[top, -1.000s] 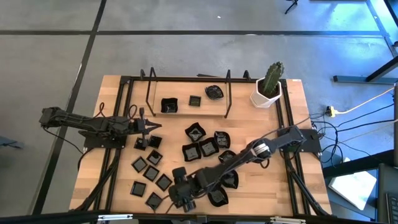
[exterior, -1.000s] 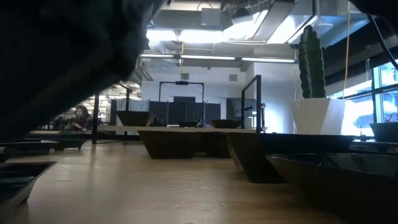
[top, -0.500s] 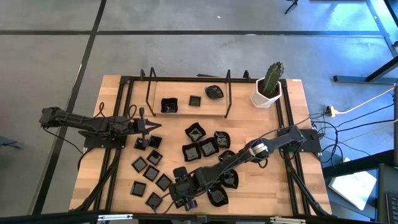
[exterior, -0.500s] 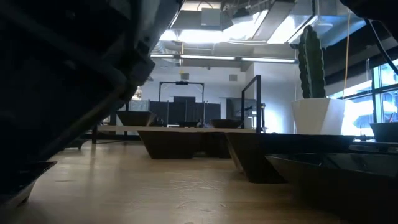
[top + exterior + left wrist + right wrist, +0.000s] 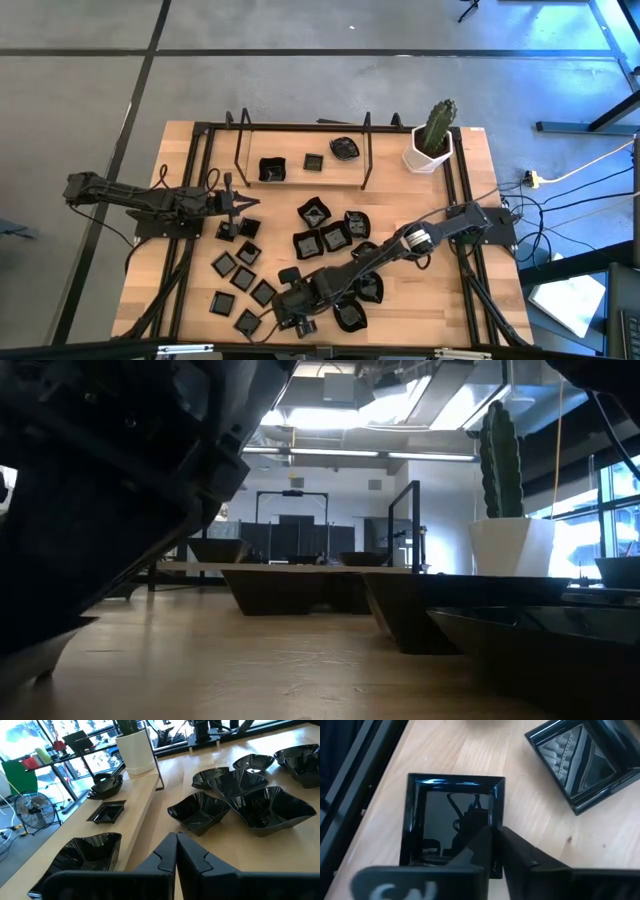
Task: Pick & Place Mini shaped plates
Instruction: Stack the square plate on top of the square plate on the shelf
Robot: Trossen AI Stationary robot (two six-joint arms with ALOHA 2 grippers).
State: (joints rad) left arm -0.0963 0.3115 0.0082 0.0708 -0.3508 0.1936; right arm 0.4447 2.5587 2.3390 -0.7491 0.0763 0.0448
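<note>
Right end effector (image 5: 492,837) closing on rim of small square plate (image 5: 452,822) far from cactus pot (image 5: 432,148). Probably glossy, slippery, brittle, light: best pinched at raised rim. Left end effector (image 5: 176,845) closed, idle.

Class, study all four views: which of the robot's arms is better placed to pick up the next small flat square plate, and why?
Right. The right gripper is closing on the rim of a small flat square plate near the table's front edge. The left gripper waits farther back by the raised shelf.
</note>
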